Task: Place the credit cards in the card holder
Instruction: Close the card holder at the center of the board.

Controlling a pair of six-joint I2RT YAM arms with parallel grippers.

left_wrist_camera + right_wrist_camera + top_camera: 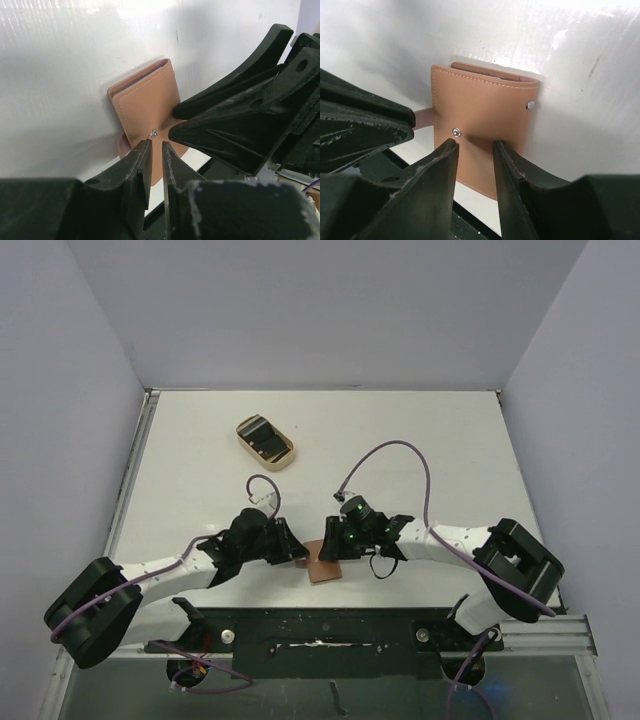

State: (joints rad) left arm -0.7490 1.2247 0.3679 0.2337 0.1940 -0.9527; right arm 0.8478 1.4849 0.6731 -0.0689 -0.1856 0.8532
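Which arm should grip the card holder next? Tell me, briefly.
Probably left: the right fingers stand apart over the card holder at its middle, while the left fingers are just opening by the snap.

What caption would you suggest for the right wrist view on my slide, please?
Fingers of the right gripper poised over the folded brown card holder on the white table.

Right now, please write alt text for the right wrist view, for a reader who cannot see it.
A closed brown card holder with two metal snaps lies at the edge of a white table, with the right gripper open over its lower part. The left gripper reaches in from the left.
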